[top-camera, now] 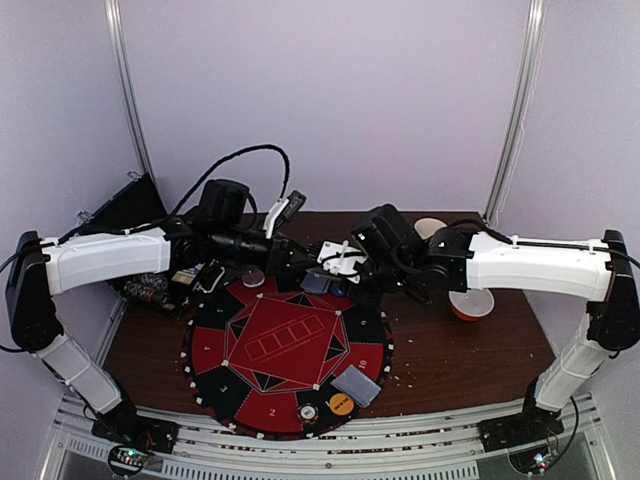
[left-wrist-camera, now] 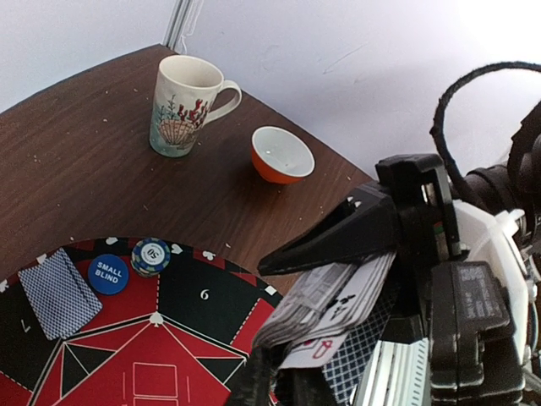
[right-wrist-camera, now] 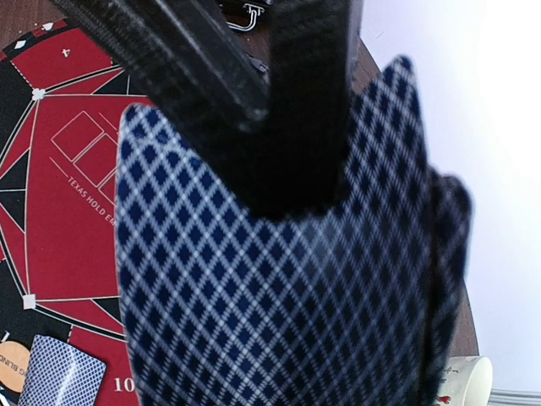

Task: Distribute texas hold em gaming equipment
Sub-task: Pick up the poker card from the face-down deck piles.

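Since cards are thin, slick and bendy, edges are best pinched: near the worktop's [top-camera: 450,350] far edge the deck [right-wrist-camera: 279,321] is clamped by the right gripper [right-wrist-camera: 279,182], one card [left-wrist-camera: 325,296] seemingly by the left gripper [top-camera: 294,260].

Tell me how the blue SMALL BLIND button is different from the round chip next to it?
The blue button is plain blue with white words; the chip has a striped blue-and-white edge and a pale middle. The blue button looks thin, while the chip looks thicker. Both are round and lie flat, side by side, on the mat.
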Controlling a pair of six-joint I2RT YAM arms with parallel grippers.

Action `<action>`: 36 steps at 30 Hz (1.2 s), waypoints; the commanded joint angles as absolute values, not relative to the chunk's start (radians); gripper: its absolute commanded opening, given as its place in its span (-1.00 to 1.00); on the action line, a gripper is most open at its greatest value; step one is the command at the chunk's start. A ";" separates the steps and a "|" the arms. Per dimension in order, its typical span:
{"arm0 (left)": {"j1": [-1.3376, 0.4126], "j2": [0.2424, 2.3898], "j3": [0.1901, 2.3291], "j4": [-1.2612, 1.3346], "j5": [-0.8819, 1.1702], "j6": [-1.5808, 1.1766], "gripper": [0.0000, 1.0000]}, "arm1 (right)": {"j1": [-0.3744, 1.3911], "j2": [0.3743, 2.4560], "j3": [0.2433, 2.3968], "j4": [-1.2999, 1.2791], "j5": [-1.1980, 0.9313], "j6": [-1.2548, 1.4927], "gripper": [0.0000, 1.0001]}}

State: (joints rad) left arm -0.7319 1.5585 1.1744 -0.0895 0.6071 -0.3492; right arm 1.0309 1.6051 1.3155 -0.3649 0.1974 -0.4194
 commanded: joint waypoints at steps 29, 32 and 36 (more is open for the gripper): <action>-0.551 1.401 1.160 -0.237 0.707 -0.235 -1.00 | 0.914 1.539 1.224 -0.344 0.108 -0.368 -0.43; -0.548 1.399 1.159 -0.250 0.725 -0.224 -1.00 | 0.910 1.537 1.223 -0.339 0.104 -0.368 -0.43; -0.536 1.400 1.202 -0.370 0.636 -0.166 -1.00 | 0.904 1.532 1.222 -0.346 0.108 -0.369 -0.43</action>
